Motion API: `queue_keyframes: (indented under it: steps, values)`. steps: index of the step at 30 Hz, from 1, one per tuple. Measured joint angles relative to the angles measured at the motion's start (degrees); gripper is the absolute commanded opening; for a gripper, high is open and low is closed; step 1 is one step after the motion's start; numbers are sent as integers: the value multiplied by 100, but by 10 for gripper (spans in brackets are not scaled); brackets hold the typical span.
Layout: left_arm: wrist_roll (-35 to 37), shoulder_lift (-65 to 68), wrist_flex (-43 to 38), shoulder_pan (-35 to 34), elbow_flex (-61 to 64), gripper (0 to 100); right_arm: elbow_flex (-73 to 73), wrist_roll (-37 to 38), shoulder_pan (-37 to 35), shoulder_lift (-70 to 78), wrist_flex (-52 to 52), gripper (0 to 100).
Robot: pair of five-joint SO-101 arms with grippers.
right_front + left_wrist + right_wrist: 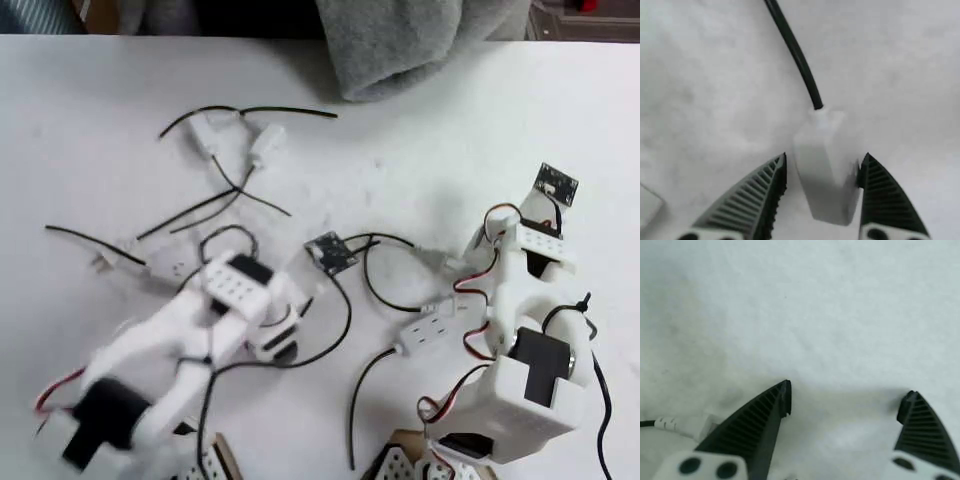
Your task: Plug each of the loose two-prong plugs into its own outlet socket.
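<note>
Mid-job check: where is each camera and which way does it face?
High view: fixed overhead, looking down on the table; left arm and right arm show.
Left wrist view: on that wrist, facing down past the left hand at a white plug.
Right wrist view: likewise, past the right hand at table.
Shared: the table.

The left arm stretches low and forward, the left hand parted (ribbed black fingers). The right arm sits folded upright, the right hand spread wide, pointing downward.
</note>
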Motion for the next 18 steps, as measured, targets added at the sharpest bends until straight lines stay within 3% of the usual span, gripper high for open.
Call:
queue_keyframes:
  steps: [7,14,18]
  values:
    - [466,624,246,35,-536,41,0,0,0,0,0,342]
    - [501,-308,62,-62,-149,50,0,0,0,0,0,342]
    - [290,-1178,-62,-747,141,98,0,0,0,0,0,342]
